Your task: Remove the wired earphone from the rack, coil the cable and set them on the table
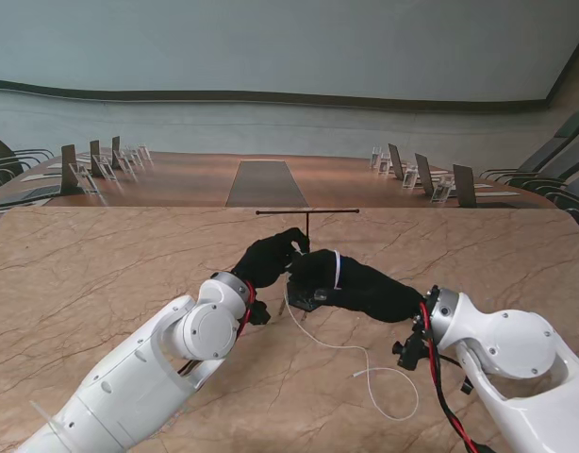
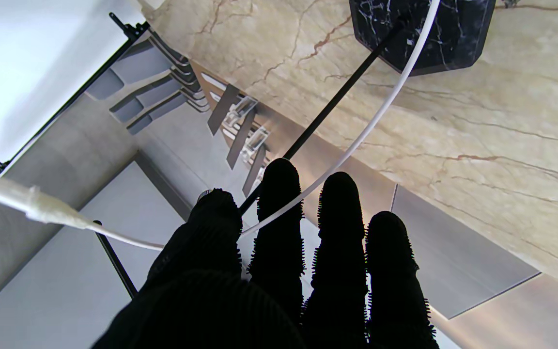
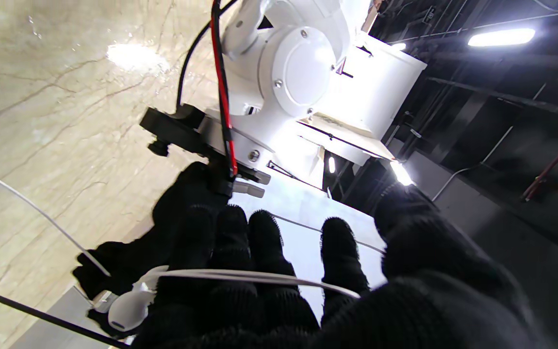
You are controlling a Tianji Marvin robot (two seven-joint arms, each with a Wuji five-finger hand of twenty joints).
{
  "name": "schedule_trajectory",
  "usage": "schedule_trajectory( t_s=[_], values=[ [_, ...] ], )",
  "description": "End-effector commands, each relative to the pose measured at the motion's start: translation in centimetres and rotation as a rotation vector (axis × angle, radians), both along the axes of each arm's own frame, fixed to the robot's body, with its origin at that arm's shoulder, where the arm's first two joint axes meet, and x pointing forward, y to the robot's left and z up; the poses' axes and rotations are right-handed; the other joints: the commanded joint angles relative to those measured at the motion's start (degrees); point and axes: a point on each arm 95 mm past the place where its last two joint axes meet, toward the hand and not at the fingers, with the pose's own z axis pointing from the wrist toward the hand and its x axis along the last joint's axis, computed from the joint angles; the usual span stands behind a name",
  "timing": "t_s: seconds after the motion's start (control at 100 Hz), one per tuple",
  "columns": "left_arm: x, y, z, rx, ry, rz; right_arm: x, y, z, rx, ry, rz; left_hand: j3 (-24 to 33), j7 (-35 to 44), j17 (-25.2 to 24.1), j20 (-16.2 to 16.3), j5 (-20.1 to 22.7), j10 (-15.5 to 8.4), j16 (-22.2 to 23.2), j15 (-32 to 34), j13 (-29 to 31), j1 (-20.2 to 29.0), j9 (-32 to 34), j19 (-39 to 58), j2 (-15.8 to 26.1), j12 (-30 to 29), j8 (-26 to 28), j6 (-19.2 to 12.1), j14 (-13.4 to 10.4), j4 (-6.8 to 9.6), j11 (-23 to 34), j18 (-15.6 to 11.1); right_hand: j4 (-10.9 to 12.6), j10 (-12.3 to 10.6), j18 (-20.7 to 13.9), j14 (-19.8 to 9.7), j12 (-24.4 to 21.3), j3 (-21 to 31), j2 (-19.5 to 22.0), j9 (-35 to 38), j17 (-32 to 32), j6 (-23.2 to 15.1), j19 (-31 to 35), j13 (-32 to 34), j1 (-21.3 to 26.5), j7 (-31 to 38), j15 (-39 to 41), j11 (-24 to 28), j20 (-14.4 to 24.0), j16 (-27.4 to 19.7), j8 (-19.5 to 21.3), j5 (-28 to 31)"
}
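The earphone cable point(image 1: 339, 345) is off the rack point(image 1: 307, 223), wrapped across the right hand point(image 1: 351, 281) whose fingers are fairly straight, pinched by the left hand point(image 1: 271, 257) beside it, while its tail trails loose on the table point(image 1: 101, 274), so coiling looks barely begun and placing remains.

Both arms rise from the near corners and angle inward, so the two black-gloved hands meet at the middle. The left hand point(image 1: 269, 260) is raised, fingers curled at the tips, its thumb and first finger point(image 2: 279, 213) pinching a white cable point(image 2: 371, 121). The right hand point(image 1: 351, 283) lies stretched toward the left one, fingers point(image 3: 264, 242) fairly straight and together, with the cable looped across them. Fingertips of the two hands touch or nearly touch.
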Motion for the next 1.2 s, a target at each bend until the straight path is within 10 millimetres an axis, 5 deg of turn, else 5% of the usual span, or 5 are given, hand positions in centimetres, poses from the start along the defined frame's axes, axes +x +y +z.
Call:
schedule_trajectory(
  t_s=[0.0,0.18,0.33,1.04,1.19],
  values=[
    [-0.1,-0.1,0.5,-0.006,-0.01,-0.006,-0.2,-0.1,-1.1,-0.015,0.04,-0.007,-0.57,2.27,0.31,1.55,2.06,0.7,1.05,1.62,1.68,4.54,1.75,2.87,2.17,-0.05,2.65,-2.54,0.9,-0.07,2.55,0.83,2.2,0.13,-1.14,0.19,0.16,-1.18,2.95,0.88,0.41,-0.73,1.67,0.99,1.58,1.11,0.4,-0.61,-0.19,0.04,0.36,-0.75],
    [-0.1,0.0,0.9,-0.018,-0.02,0.004,0.1,-0.1,-2.8,-0.04,0.105,-0.03,-1.04,2.09,5.34,7.6,1.42,2.21,2.7,5.31,3.91,4.54,3.48,13.54,2.17,0.4,2.55,-2.43,3.25,0.02,4.12,2.87,2.24,0.2,-1.05,0.25,0.22,-1.17,2.74,1.05,0.43,-0.78,1.77,1.17,1.63,1.71,0.48,-0.61,-0.12,0.1,0.44,-0.68],
    [-0.3,0.3,1.2,-0.021,-0.03,0.005,0.6,-0.1,-4.4,-0.075,0.163,-0.061,-1.24,2.25,8.71,9.27,1.91,0.97,3.05,7.17,7.69,4.53,6.97,14.84,1.52,0.35,1.99,-2.33,3.99,-0.06,5.1,4.55,2.2,0.23,-0.93,0.35,0.24,-1.35,2.71,0.95,0.25,-0.75,1.83,0.95,1.25,2.03,0.45,-0.68,-0.06,0.12,0.45,-0.71],
    [-2.6,-0.6,3.4,-0.023,-0.067,-0.103,2.6,0.4,-7.4,-0.144,0.26,-0.123,-1.92,1.22,11.41,10.53,2.64,0.46,3.59,9.51,10.89,4.54,9.98,15.79,1.33,1.77,1.13,-1.26,3.65,-0.09,7.19,5.9,2.37,-1.54,-3.3,-1.92,-0.23,-2.95,2.56,-5.11,-5.57,-0.47,-0.63,-5.65,-1.55,0.71,-1.17,-1.85,-1.14,-0.54,-0.43,-1.13],
    [-3.1,-0.7,3.9,-0.023,-0.081,-0.125,2.7,0.4,-7.6,-0.152,0.263,-0.133,-2.16,1.02,11.72,10.83,2.73,0.22,3.87,10.03,11.25,4.54,10.34,16.09,1.29,2.18,1.16,-1.03,3.65,-0.15,7.78,5.99,2.5,-1.94,-3.88,-2.57,-1.69,-4.66,2.21,-6.26,-7.4,0.74,-1.58,-8.04,-6.21,-4.21,-1.88,-4.23,-1.91,-1.13,-2.6,-1.11]
  ],
)
